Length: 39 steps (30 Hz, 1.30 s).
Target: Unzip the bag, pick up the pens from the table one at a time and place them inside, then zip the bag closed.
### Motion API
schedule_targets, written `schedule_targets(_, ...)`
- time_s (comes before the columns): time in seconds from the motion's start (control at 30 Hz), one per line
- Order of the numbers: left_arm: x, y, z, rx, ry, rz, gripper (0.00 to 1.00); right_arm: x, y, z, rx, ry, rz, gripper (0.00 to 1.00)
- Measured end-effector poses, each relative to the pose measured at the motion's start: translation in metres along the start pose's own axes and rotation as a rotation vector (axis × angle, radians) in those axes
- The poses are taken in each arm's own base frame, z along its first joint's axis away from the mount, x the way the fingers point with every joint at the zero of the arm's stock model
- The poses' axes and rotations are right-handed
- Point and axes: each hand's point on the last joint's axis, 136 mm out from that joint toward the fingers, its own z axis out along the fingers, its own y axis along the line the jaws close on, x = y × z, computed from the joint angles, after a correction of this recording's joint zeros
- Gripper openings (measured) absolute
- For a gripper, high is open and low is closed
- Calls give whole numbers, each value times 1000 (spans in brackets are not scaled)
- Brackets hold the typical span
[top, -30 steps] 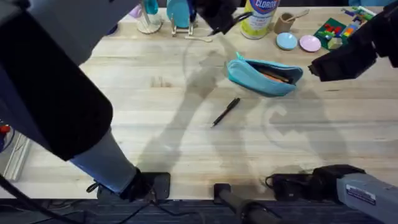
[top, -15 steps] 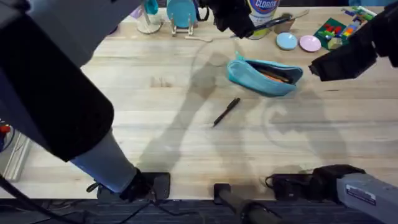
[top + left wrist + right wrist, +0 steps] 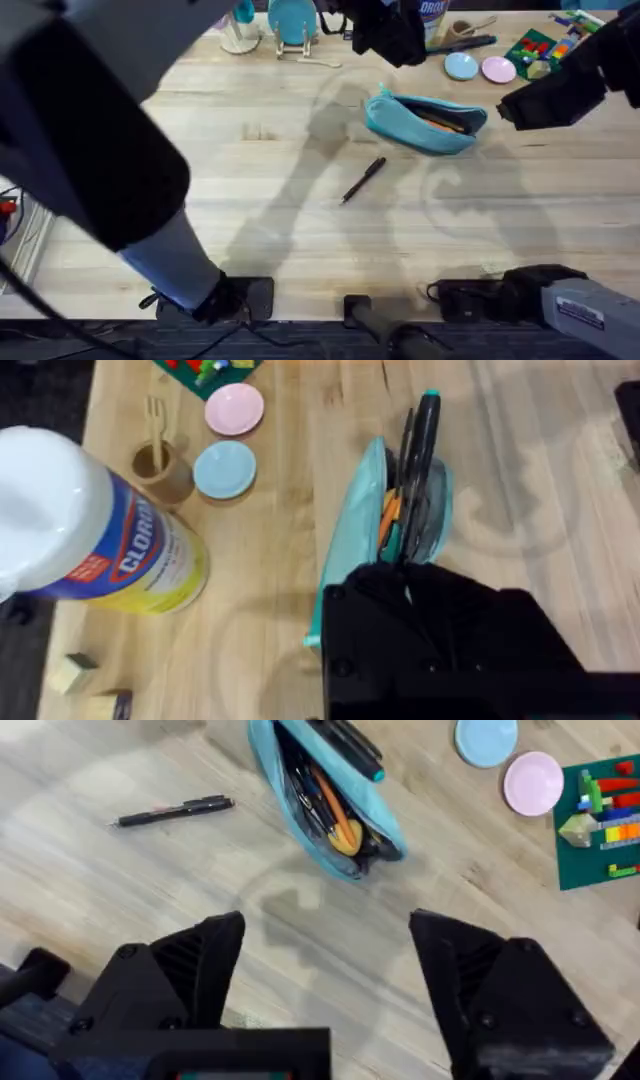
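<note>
**Pouch lying open, one pen on the surface**

Overhead: the bag (image 3: 425, 122) is lying unzipped in the upper middle of the frame, one pen (image 3: 362, 180) resting just below-left of it on the surface (image 3: 250, 200).

Left wrist: the left end effector (image 3: 415, 595) is gripping a dark pen (image 3: 418, 460) above the open bag (image 3: 350, 530).

Right wrist: the right end effector (image 3: 325, 960) is hovering wide open and empty over bare wood, the bag (image 3: 325, 805) and the pen (image 3: 175, 812) lying beyond it.

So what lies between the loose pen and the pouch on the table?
Bare wood, seen overhead: nothing between the pen and the pouch but table.
</note>
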Motion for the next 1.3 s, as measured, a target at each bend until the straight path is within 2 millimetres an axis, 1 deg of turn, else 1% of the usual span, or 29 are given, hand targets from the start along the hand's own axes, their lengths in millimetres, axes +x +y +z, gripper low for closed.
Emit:
schedule_targets(0.17,10,-7,26,83,-19,31,41,0,0,0,0,0,0,997)
schedule_targets(0.3,10,-17,43,139,-37,93,41,0,0,0,0,0,0,997)
schedule_targets(0.5,5,-29,56,184,-57,155,42,7,3,0,-10,28,3,996)
schedule_targets(0.63,7,-31,61,197,-58,161,42,9,4,-3,-8,26,3,996)
schedule_targets(0.77,12,-31,65,208,-58,152,42,14,8,-18,14,-12,-2,997)
schedule_targets(0.97,17,-31,71,220,-55,142,42,30,16,-49,73,-84,-11,997)
schedule_targets(1.1,21,-31,75,226,-51,135,41,37,20,-64,107,-127,-16,996)
schedule_targets(1.13,27,-31,81,239,-44,123,41,41,22,-72,124,-155,-18,996)
schedule_targets(1.3,36,-33,92,260,-34,106,42,41,22,-72,125,-156,-19,997)
